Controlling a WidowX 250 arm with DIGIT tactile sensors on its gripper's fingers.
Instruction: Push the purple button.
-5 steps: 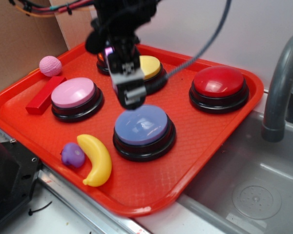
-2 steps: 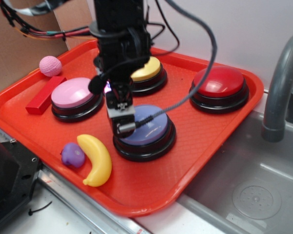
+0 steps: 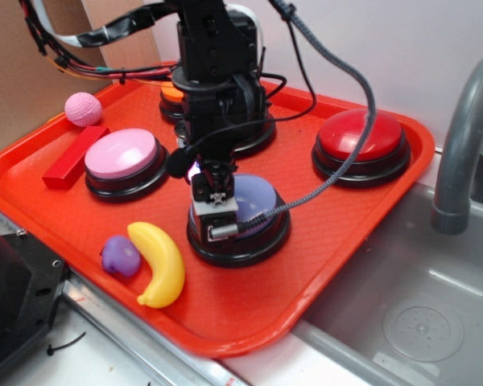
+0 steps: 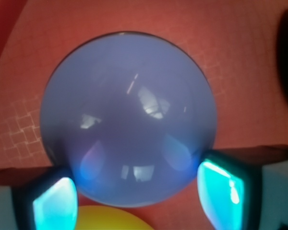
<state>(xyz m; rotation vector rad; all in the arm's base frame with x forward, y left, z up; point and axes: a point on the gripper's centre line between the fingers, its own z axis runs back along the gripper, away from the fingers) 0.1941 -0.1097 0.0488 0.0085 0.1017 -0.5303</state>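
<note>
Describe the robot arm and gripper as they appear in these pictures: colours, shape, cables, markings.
The arm is black and blocky. A braided grey cable loops off its right side, and a bundle with red, orange and black wires runs to the upper left. The gripper has a mostly black body with a light grey plate. In the wrist view its fingers look dark-edged with glowing cyan pads. No readable markings show.

Glossy plastic purple button (image 4: 128, 117); textured plastic tray (image 3: 346, 221).
</note>
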